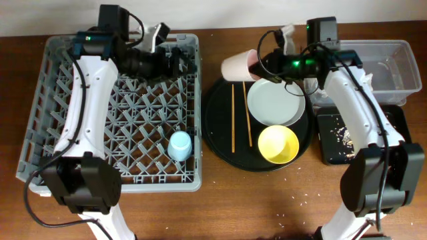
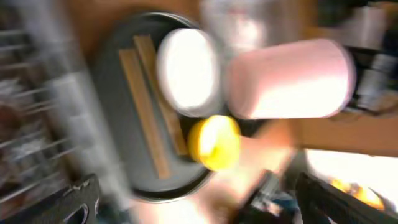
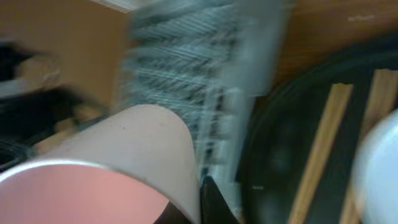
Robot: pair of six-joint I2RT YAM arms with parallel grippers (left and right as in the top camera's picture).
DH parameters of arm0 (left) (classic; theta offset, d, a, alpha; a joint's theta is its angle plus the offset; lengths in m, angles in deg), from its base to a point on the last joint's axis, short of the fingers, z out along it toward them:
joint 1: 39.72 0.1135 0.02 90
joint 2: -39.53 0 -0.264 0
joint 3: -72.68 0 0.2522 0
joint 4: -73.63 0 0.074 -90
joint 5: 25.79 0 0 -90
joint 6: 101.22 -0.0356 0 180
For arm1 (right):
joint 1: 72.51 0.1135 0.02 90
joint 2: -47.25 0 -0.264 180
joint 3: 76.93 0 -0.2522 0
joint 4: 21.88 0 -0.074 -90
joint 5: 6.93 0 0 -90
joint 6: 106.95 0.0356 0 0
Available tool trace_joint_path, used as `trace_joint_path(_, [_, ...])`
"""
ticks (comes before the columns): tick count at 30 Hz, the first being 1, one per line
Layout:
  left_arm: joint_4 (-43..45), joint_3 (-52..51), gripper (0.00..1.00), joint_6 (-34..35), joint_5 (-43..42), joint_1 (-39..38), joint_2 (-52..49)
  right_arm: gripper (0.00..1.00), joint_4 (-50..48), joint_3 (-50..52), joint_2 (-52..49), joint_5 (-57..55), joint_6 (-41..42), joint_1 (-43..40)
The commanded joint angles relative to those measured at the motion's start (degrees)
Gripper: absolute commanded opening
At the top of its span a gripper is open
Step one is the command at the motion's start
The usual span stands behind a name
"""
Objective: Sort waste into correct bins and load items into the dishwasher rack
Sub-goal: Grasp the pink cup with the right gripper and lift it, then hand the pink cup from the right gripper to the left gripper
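My right gripper [image 1: 257, 63] is shut on the rim of the small pink cup [image 1: 237, 65]. It holds the cup on its side above the back edge of the round black tray. In the right wrist view the cup [image 3: 124, 162] fills the lower left, with one finger [image 3: 211, 202] against its wall. My left gripper [image 1: 179, 57] is open and empty over the rack's far right corner; its wrist view is blurred and shows the pink cup [image 2: 289, 78]. The light-blue cup [image 1: 179, 145] stands upside down in the rack. The plate [image 1: 275, 101], yellow bowl [image 1: 278, 144] and two chopsticks [image 1: 233, 117] lie on the round tray.
The large round black tray [image 1: 220, 133] sits right of the rack. The clear tub [image 1: 393, 70] is at the far right. The flat black tray [image 1: 393, 120] with scattered scraps lies in front of it. A few crumbs lie on the table near the front edge [image 1: 293, 200].
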Motion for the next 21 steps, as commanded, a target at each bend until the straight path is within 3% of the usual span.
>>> trace_joint_path(1, [4.8,-6.1,0.99,-5.8,-26.0,0.9,-0.6,0.04,-3.8,-0.2,0.0,17.1,-2.4,0.6])
trace_joint_path(7, [13.4,-15.7,0.99,-5.7,-39.9,0.9,-0.7,0.04,-6.1,-0.2,-0.1,17.2,-2.2,2.5])
trace_joint_path(13, [13.4,-17.2,0.98,-5.8,-40.0,0.7,-0.7,0.04,-7.5,-0.2,-1.7,12.5,0.7,7.7])
trace_joint_path(21, [12.2,-17.2,0.89,-5.8,-40.0,0.7,-0.7,0.04,-16.6,-0.1,-2.7,5.6,8.1,13.0])
